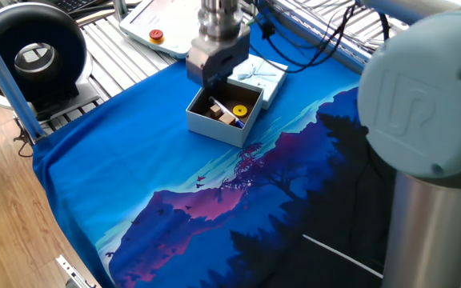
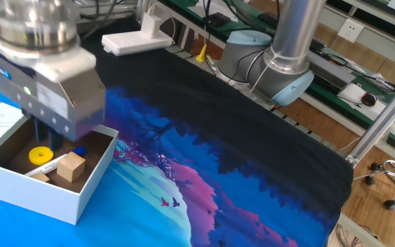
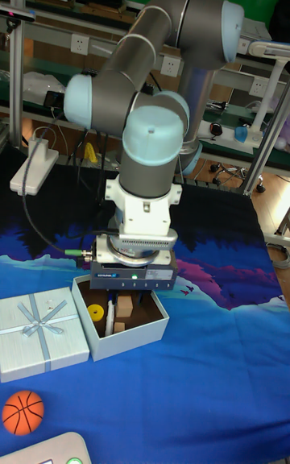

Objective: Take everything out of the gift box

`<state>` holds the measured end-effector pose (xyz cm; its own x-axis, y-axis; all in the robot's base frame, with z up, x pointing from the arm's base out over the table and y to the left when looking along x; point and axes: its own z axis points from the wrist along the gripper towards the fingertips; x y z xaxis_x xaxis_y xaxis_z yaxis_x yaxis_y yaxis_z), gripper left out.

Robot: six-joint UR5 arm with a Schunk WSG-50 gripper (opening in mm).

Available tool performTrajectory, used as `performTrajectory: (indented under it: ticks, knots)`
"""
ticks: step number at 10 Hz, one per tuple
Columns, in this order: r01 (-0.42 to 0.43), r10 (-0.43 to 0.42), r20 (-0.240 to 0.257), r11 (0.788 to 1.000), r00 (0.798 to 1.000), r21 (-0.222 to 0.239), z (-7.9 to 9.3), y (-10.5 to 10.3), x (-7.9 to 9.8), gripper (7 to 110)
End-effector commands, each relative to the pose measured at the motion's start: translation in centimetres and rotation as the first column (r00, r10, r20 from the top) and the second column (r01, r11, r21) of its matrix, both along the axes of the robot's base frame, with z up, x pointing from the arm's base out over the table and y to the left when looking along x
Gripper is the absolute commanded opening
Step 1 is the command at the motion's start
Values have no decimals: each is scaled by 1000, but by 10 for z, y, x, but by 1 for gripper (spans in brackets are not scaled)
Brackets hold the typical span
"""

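The gift box (image 1: 214, 128) (image 2: 53, 199) (image 3: 153, 325) stands on the blue cloth, open at the top. Inside it lie a yellow disc (image 1: 239, 110) (image 2: 41, 154) (image 3: 97, 310), a wooden cube (image 2: 72, 167) (image 3: 126, 304), a second cube (image 2: 41, 178) (image 3: 119, 325) and a blue-and-white pen (image 1: 218, 105) (image 2: 79, 150). My gripper (image 1: 214, 80) (image 2: 49, 137) (image 3: 131, 298) hangs over the box's far side, fingers apart and dipping just inside the rim, holding nothing. An orange ball (image 3: 22, 412) rests on the cloth outside the box.
The ribboned lid (image 1: 260, 74) (image 3: 40, 331) lies right beside the box. A white pendant with a red button (image 1: 157, 36) and a black ring-shaped device (image 1: 34, 52) sit past the cloth's edge. A white power strip (image 2: 136, 41) lies at the far side.
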<state>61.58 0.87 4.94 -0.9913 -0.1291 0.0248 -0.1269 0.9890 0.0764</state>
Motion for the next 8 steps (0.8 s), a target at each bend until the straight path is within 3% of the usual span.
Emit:
performTrajectory:
  ticks: [1, 2, 3, 7, 8]
  knots:
    - [-30, 29, 28, 999, 999, 17, -22, 3, -15, 44]
    - [-36, 36, 18, 999, 999, 32, -27, 1, -23, 44]
    - [-33, 33, 3, 999, 999, 23, -31, -2, -33, 66]
    - [-23, 24, -22, 999, 999, 23, -38, -2, -43, 66]
    - [-17, 18, -22, 1000, 1000, 23, -40, -1, -42, 44]
